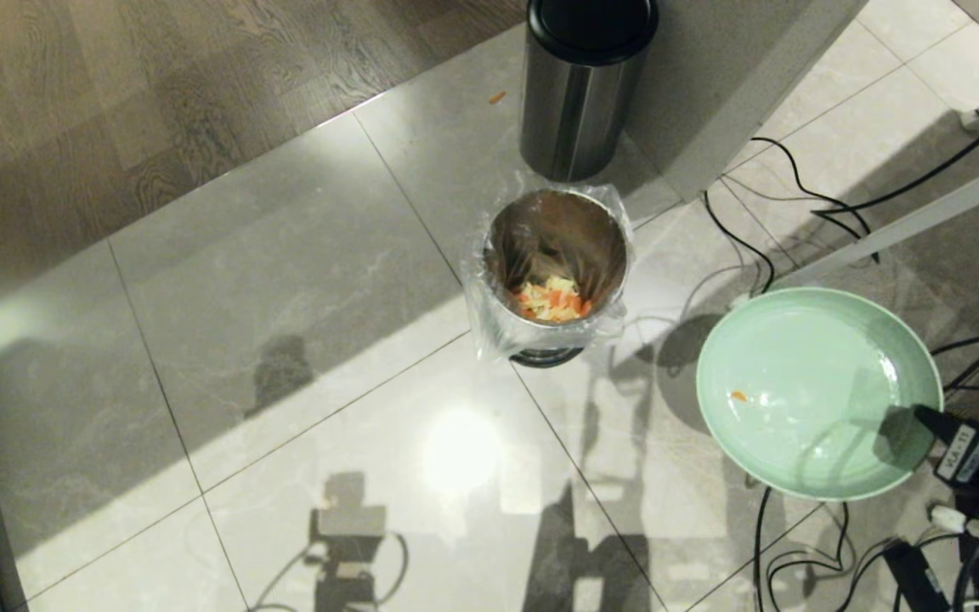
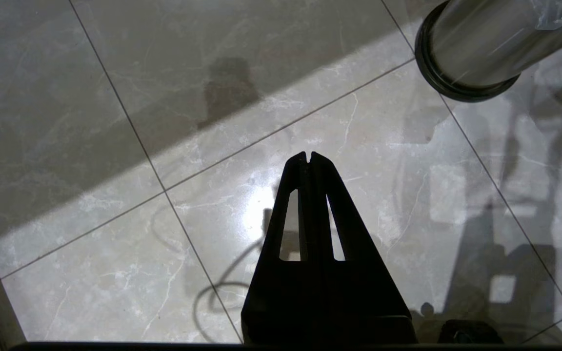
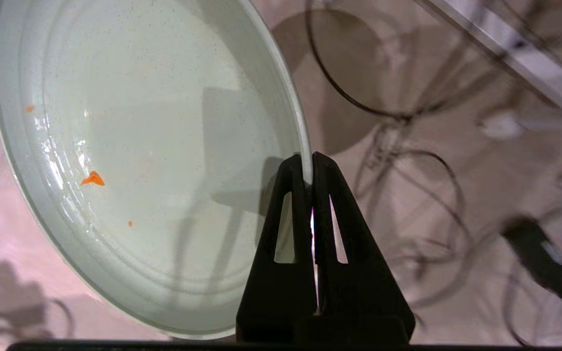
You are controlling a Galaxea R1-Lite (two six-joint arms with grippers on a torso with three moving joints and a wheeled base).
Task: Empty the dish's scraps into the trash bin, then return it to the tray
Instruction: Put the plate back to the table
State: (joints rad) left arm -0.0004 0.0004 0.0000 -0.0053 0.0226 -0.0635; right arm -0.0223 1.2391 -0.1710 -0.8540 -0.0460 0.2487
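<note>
Right end effector (image 1: 923, 418) sits at the lower right of the head view, its fingers pinched tight on the rim of the dish (image 1: 804, 374); most of that arm is cut off by the frame edge. The dish hangs above the floor (image 1: 285, 297), right of centre, almost bare: one small orange fleck (image 1: 738, 396) clings near its left side. The right wrist view confirms it, the two fingers (image 3: 293, 195) closed on the rim with only a sliver of light between them, and a few tiny orange bits on the glaze (image 3: 92, 179).

The trash bin (image 1: 556, 276) stands at centre frame, clear liner crinkled over its rim, and the scraps (image 1: 553, 300) lie heaped at its bottom, orange and pale pieces mixed; individual pieces are hard to pick out. Just behind it stands a second steel bin with a black top (image 1: 583, 85), its lid cropped by the top edge. A stray orange piece (image 1: 498, 97) lies on the floor to that bin's left.

Left end effector (image 2: 309, 158), seen only in its own wrist view, has its fingers together and empty above the tiles. Cables (image 1: 804, 200) tangle at the right.
</note>
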